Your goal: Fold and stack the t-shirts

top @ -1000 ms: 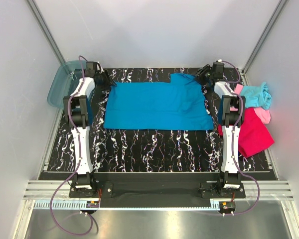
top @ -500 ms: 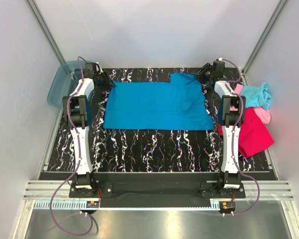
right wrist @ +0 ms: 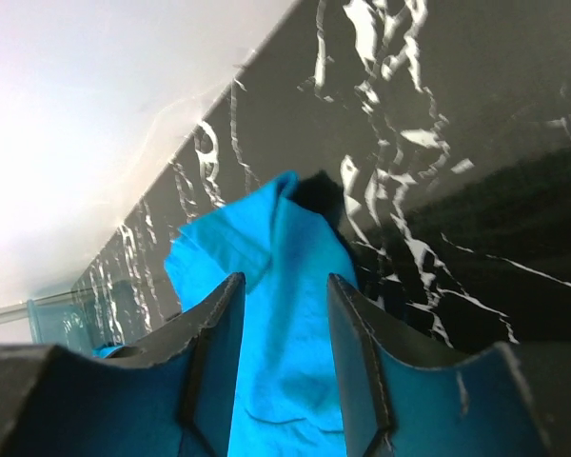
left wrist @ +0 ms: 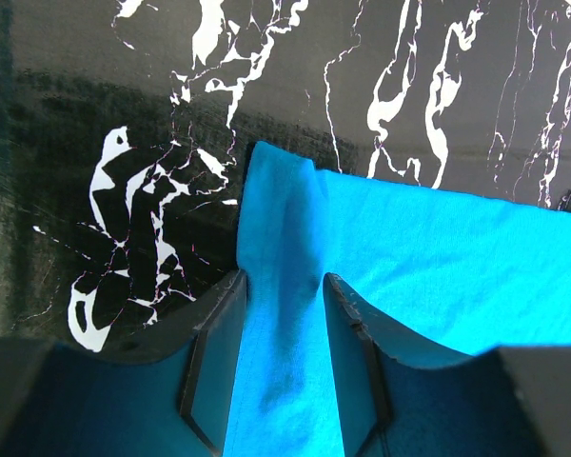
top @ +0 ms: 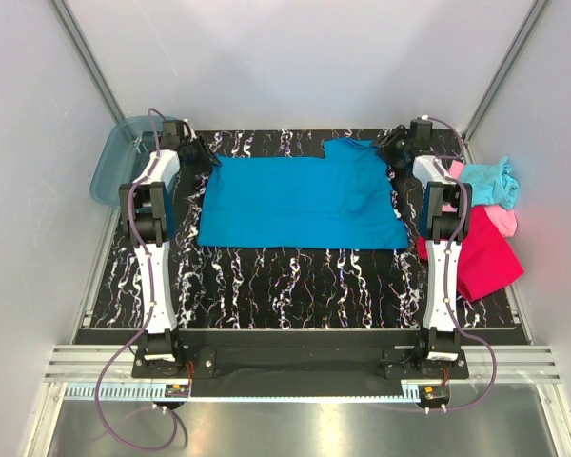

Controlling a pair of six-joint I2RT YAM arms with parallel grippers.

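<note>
**Top view.** Blue t-shirt (top: 300,203) lies spread flat in the upper middle of the frame, on the black white-veined desk (top: 295,276). Left claw (top: 202,152) sits at its upper left corner and right claw (top: 388,148) at its upper right corner.
- At the right edge of the frame, off the mat, lie the magenta-red t-shirt (top: 485,252), light pink t-shirt (top: 502,221) and light aqua t-shirt (top: 490,181), all rumpled and unfolded.
- Teal plastic bin (top: 114,162) is at upper left, just beside the left arm.
- Risk: the two corners may not travel evenly. If one arm leads, the fold will likely land skewed.
- No writing legible.

**Left wrist.** Left claw (left wrist: 283,286) is part open around a bunched ridge of the blue t-shirt (left wrist: 438,257), with the fingers apart on both sides. The rest of the cloth lies on the desk (left wrist: 362,76).
- Risk: the bite looks set to land on a narrow pleat rather than a flat hem. It may slip out under pull, or drag a crease into the fold.
- No label or print seen on the fabric.

**Right wrist.** Right claw (right wrist: 284,286) is part open at the other corner of the blue t-shirt (right wrist: 266,238), which is crumpled and seems raised off the desk (right wrist: 476,190).
- Risk: the corner is curled over itself past the fingertips. That curl may be trapped inside the fold if it is not shaken flat.
- No brand, tag or text readable.
</note>
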